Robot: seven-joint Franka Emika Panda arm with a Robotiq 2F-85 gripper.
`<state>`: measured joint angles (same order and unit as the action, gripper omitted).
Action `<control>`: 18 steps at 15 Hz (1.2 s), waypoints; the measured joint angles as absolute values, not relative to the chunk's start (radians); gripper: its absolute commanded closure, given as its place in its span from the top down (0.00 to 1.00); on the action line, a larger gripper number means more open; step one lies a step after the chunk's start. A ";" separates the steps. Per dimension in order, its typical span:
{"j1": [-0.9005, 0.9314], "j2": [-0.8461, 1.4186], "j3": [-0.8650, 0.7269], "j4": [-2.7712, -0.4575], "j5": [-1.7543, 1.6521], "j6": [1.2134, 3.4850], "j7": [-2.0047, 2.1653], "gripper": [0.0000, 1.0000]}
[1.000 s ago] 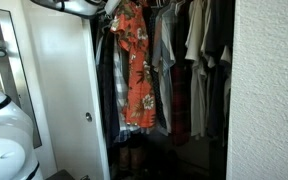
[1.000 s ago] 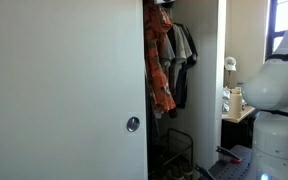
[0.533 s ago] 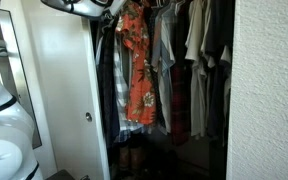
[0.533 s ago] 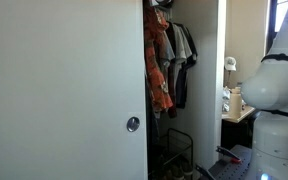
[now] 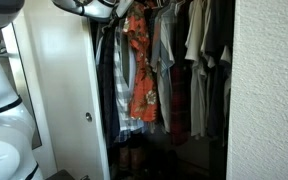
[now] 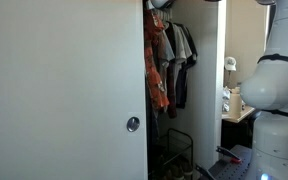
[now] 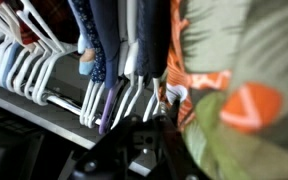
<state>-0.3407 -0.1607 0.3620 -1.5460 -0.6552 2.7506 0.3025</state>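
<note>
An orange floral shirt [image 5: 142, 70] hangs at the left of the closet's row of clothes, seen edge-on past the door in an exterior view [image 6: 160, 75]. My gripper [image 5: 112, 8] is up at the rail by the shirt's top, also at the frame's top edge [image 6: 158, 5]. In the wrist view the dark fingers of the gripper [image 7: 149, 130] come in from the bottom, shut, and seem to pinch the white hanger [image 7: 167, 92] that carries the orange shirt [image 7: 249, 105]. The grip point itself is blurred.
A white sliding door [image 5: 64, 90] with a round pull [image 5: 87, 117] covers the closet's left side. Several grey and dark shirts [image 5: 199, 50] hang to the right. More white hangers [image 7: 24, 65] crowd the rail. A textured wall [image 5: 269, 90] stands close in front.
The arm has shifted along the top of the closet. The orange shirt has swung and turned with it, and now shows narrower, further right.
</note>
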 measured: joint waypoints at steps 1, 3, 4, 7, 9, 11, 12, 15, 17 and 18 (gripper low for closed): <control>-0.342 -0.148 0.366 -1.536 -0.676 2.750 0.318 0.02; -0.343 -0.123 0.373 -1.518 -0.719 2.750 0.348 0.02; -0.343 -0.111 0.376 -1.509 -0.740 2.749 0.363 0.02; -0.343 -0.083 0.384 -1.488 -0.789 2.748 0.399 0.02; -0.342 -0.076 0.386 -1.483 -0.808 2.748 0.408 0.02; -0.341 -0.075 0.386 -1.483 -0.820 2.748 0.421 0.02; -0.340 -0.075 0.386 -1.483 -0.821 2.748 0.421 0.02; -0.339 -0.076 0.386 -1.483 -0.821 2.748 0.421 0.39; -0.339 -0.082 0.386 -1.483 -0.820 2.752 0.423 0.55; -0.339 -0.088 0.386 -1.483 -0.819 2.752 0.426 0.61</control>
<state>-0.3395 -0.0883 0.3857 -1.4833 -0.8191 2.7521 0.4256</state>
